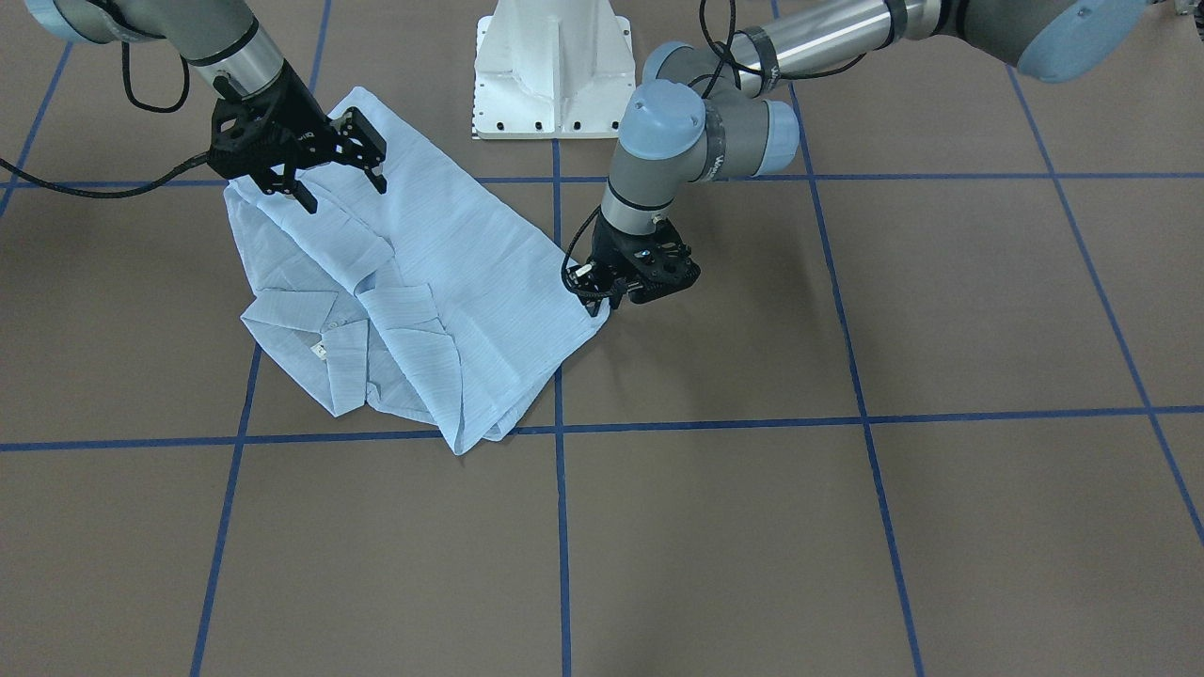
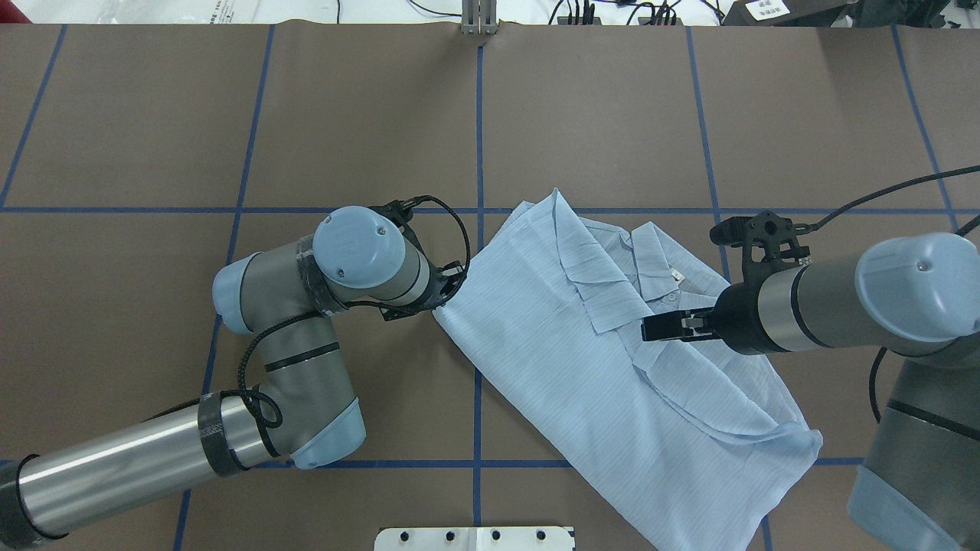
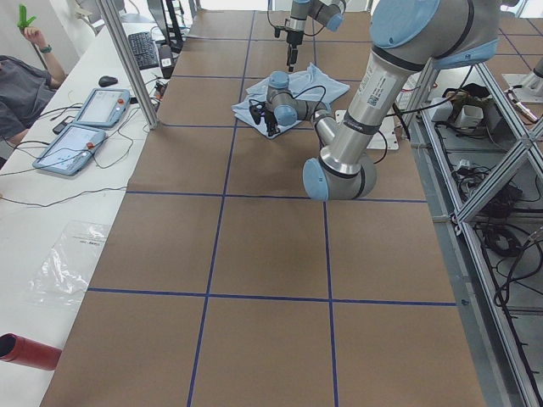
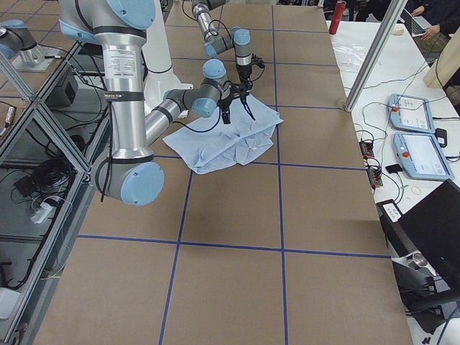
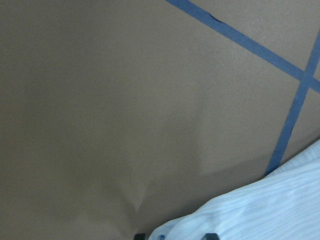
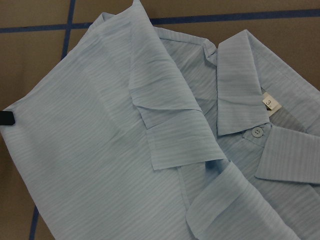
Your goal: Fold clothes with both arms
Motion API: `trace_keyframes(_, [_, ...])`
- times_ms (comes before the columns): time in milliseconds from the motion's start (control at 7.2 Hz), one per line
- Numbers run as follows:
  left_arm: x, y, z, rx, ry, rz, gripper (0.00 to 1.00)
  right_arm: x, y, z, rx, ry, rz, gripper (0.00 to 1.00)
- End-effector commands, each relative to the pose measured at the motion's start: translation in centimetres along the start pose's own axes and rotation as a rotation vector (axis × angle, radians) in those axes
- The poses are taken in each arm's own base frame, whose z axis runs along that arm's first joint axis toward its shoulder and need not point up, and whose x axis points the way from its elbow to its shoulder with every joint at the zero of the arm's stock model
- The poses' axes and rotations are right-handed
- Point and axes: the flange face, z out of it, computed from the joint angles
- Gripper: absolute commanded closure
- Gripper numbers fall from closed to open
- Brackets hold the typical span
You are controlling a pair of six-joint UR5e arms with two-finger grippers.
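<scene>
Hovering wide-open, right jaws overhang the shirt [image 1: 470,282]; left jaws narrowly straddle its corner.

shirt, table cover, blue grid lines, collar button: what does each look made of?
Shirt: thin woven cloth, matte, likely cotton or a blend; fine stripes, soft creases.
Table cover: brown paper or card, matte; faint wrinkle in the left wrist view.
Grid lines: blue adhesive tape, apparently; flat narrow strips.
Button: probably white plastic, slight sheen.
</scene>
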Motion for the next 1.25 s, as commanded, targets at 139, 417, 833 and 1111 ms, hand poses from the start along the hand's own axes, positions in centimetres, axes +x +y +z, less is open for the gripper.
trace_keyframes(139, [-0.2,-5.3,-1.8,0.063,0.010,-0.034,1.00,0.6,-0.3,0.6,-0.001,0.015,0.009,0.00])
trace_keyframes(417, [-0.8,-11.8,-2.5,0.132,-0.009,0.008,1.00,0.7,-0.6,0.4,0.006,0.015,0.011,0.00])
trace_keyframes(833, [3.7,-20.2,1.8,0.287,0.084,0.034,1.00,0.9,-1.1,0.0,0.019,0.016,0.019,0.00])
trace_keyframes(1111, [6.0,-21.5,2.0,0.368,0.178,0.051,1.00,1.3,-1.5,0.0,0.027,0.023,0.026,0.00])
